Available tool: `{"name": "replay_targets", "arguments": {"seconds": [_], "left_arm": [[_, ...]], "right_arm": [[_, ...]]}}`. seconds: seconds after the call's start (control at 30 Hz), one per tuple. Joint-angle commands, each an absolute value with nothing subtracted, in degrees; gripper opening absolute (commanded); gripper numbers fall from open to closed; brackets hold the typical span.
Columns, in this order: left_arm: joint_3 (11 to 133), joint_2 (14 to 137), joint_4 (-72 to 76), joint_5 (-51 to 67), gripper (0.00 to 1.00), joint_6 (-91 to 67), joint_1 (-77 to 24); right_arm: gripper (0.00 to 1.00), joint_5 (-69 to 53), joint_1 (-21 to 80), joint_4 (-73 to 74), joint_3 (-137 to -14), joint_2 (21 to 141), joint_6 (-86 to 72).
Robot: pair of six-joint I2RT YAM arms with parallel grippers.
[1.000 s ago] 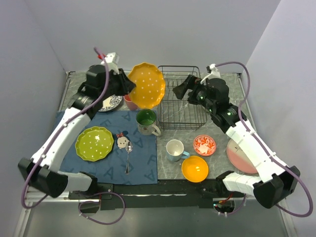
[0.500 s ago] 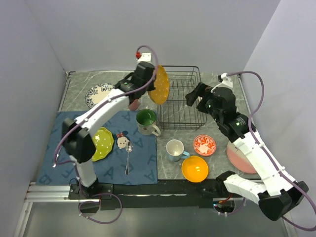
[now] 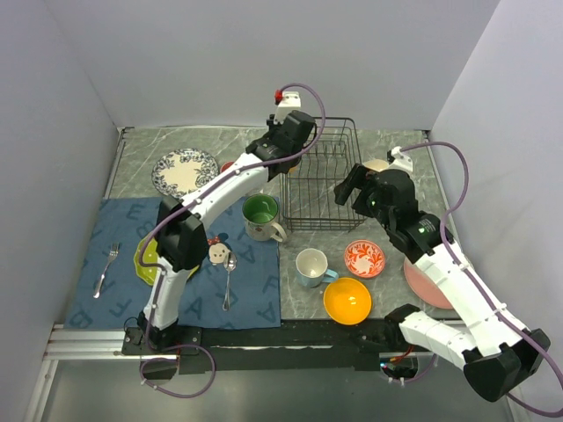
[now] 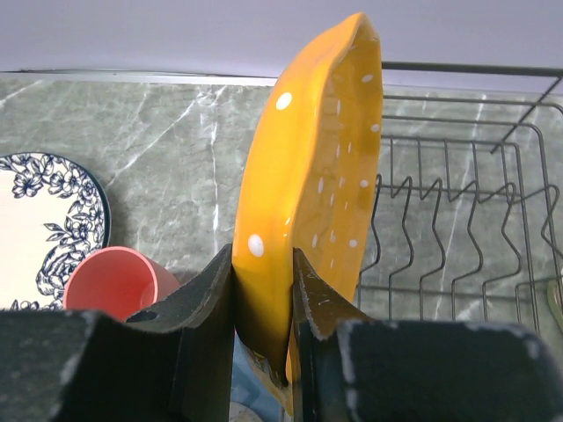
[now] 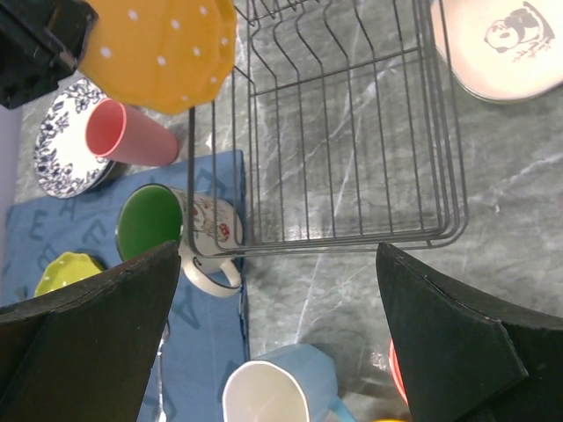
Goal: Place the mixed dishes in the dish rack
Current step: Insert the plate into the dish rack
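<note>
Near the middle of the surface's far edge, the left fingers (image 4: 207,303) pinch the lower rim of the orange scalloped plate (image 4: 308,193). The plate stands on edge, its long axis rising from the fingers and its top leaning slightly toward the dish rack (image 4: 449,229). Its white-dotted face is turned toward the rack's left end, where it hangs. Whether it touches the wires cannot be told. A pink cup (image 4: 114,283) sits just beside it, toward the left edge. The right fingers (image 5: 88,334) are spread wide, holding nothing, above the rack's near side. The blue mat (image 3: 255,281) carries large printed letters A. A plate (image 5: 501,40) by the rack's right end shows a panda, its small writing unreadable.
</note>
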State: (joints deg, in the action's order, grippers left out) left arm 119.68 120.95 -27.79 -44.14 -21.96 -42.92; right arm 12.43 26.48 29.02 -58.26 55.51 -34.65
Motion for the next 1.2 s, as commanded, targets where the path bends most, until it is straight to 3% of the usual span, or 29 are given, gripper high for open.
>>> {"name": "replay_targets", "arguments": {"seconds": [0.0, 1.17], "left_arm": [[125.9, 120.5, -21.5, -51.8, 0.01, -22.8, -44.0], [129.8, 132.2, -21.9, -51.8, 0.01, -24.7, -44.8]], "right_arm": [[1.00, 14.1, 26.5, 29.4, -57.8, 54.2, -35.0], [1.00, 12.4, 24.5, 30.1, -54.9, 53.2, -35.9]]}}
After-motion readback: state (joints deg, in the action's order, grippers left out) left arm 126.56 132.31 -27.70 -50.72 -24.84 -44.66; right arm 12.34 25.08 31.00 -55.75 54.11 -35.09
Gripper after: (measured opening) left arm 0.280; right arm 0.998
